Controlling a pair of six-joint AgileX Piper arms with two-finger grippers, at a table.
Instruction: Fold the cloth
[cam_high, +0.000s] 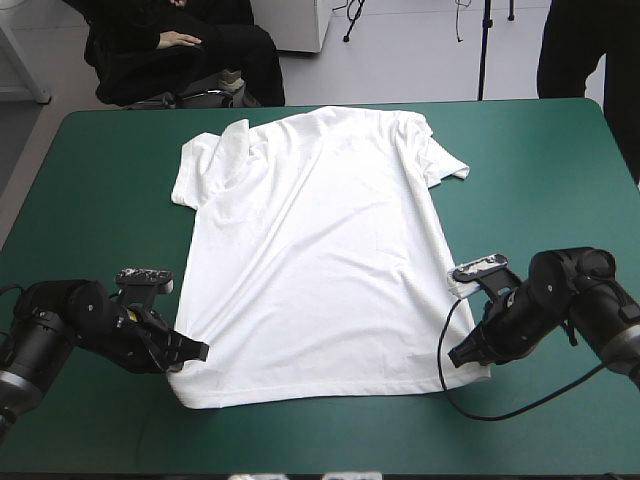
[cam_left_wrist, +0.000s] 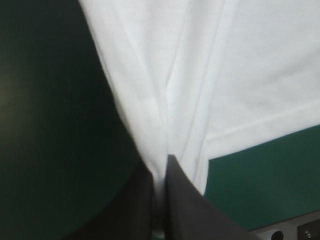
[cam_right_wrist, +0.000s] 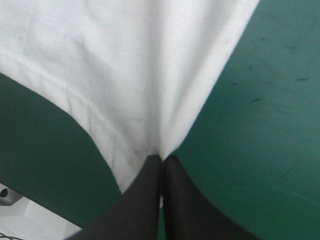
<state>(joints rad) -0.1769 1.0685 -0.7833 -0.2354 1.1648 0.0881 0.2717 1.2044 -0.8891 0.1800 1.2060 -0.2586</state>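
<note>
Filling most of the high view, the counter (cam_high: 80, 180) has a teal-green cover. The white T-shirt (cam_high: 320, 260) is spread out in the middle of it with its near end held up. The neck end points to the far edge and the bottom hem (cam_high: 320, 392) is by the near edge. Long soft wrinkles run down the cloth. One sleeve (cam_high: 205, 160) on the left side is flipped over onto itself a little. The other sleeve (cam_high: 445, 160) on the right side is bunched up.

The left tool (cam_high: 190, 355) is raised above the counter at the near left corner of the T-shirt. It is clenched on the cloth there. In the left wrist view the cloth gathers into folds that run down between its black fingers (cam_left_wrist: 190, 210).

The right tool (cam_high: 462, 352) is at the near right corner of the T-shirt. It is clenched on that corner too. Its black fingers (cam_right_wrist: 140, 200) meet in a point with the white edge pinched between them.
</note>
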